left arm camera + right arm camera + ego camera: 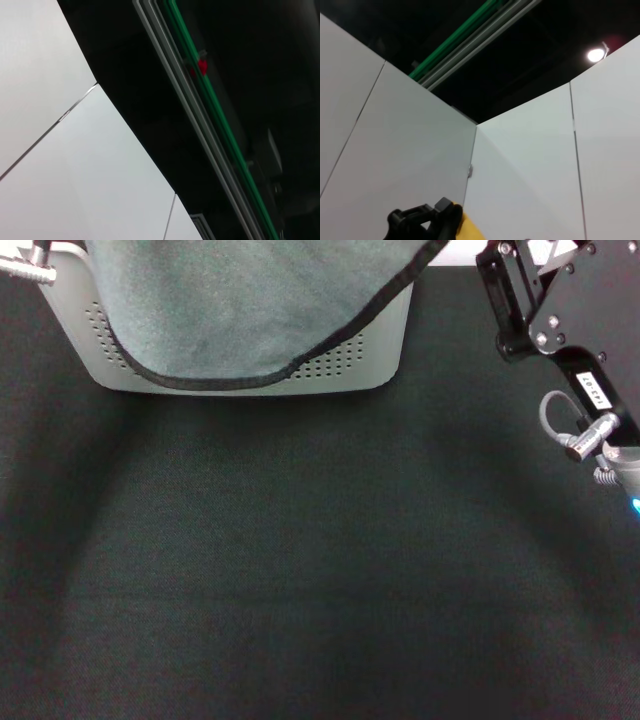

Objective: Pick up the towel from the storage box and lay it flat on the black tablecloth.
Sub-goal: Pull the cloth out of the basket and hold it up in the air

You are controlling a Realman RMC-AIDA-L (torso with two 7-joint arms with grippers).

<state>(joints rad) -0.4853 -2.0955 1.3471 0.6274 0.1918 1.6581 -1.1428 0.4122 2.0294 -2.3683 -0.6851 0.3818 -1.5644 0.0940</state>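
Observation:
The towel [240,300] shows its grey-teal face and black stitched edging. It hangs over the front of the light grey storage box [350,365] and runs up past the top of the head view. The box stands at the far edge of the black tablecloth [300,570]. My right arm is at the upper right, just beside the box. In the right wrist view my right gripper [451,225] is part open, held up in the air. Only a metal fitting of my left arm [25,268] shows at the upper left.
White partition walls [520,165] and a dark ceiling with a green rail [210,100] fill both wrist views. A grey cable loop [560,420] hangs on my right wrist above the cloth's right side.

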